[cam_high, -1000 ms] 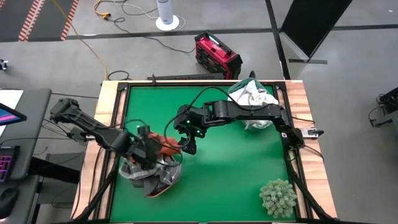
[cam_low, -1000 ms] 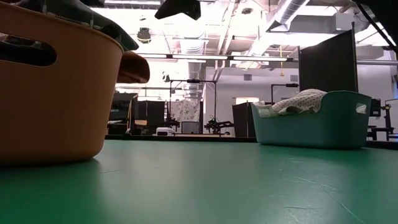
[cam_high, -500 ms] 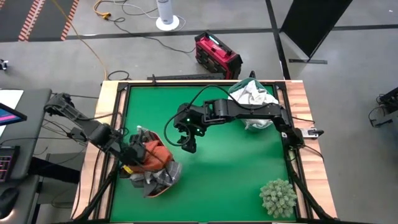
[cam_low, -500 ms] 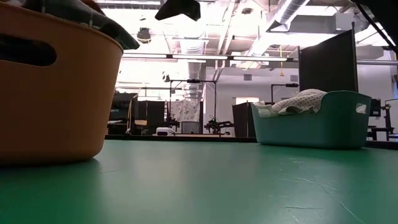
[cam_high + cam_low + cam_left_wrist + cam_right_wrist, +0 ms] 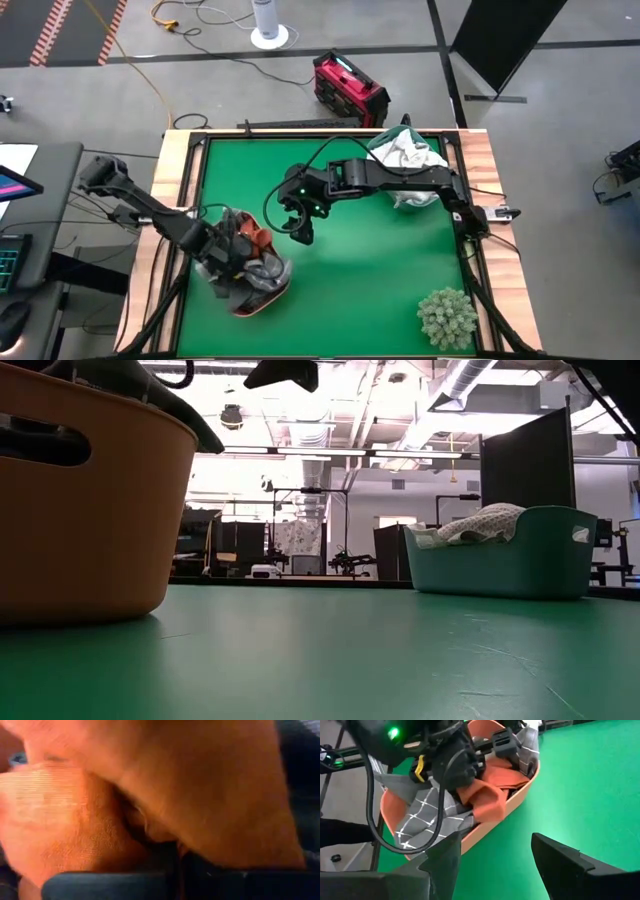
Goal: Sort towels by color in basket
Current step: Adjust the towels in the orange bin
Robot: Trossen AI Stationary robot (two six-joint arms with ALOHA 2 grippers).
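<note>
An orange basket (image 5: 262,301) stands at the table's near left and holds a grey checked towel (image 5: 427,817) and a rust-orange towel (image 5: 490,790). My left gripper (image 5: 236,252) reaches down into this basket and is shut on the rust-orange towel (image 5: 75,820). My right gripper (image 5: 300,230) hangs open above the middle of the table, to the right of the basket, with nothing between its fingers (image 5: 555,855). At the far right, a teal basket (image 5: 500,565) holds white towels (image 5: 405,155). My left gripper pinches a bunched fold of the rust-orange towel (image 5: 150,832) between its two shut fingers. It comes steeply from above, slanting down into the basket. The towel lies crumpled on the grey towels inside the orange basket (image 5: 492,802); one layer or several, I cannot tell.
A spiky pale-green plant ball (image 5: 447,317) sits at the near right corner. Green mat (image 5: 370,270) lies open between the two baskets. A red case (image 5: 348,88) and cables lie on the floor beyond the far edge.
My left gripper, still shut, has sunk into the orange basket with the rust-orange towel. The towel hung out over the basket's right rim a second ago; it now lies inside the basket on the grey towels.
</note>
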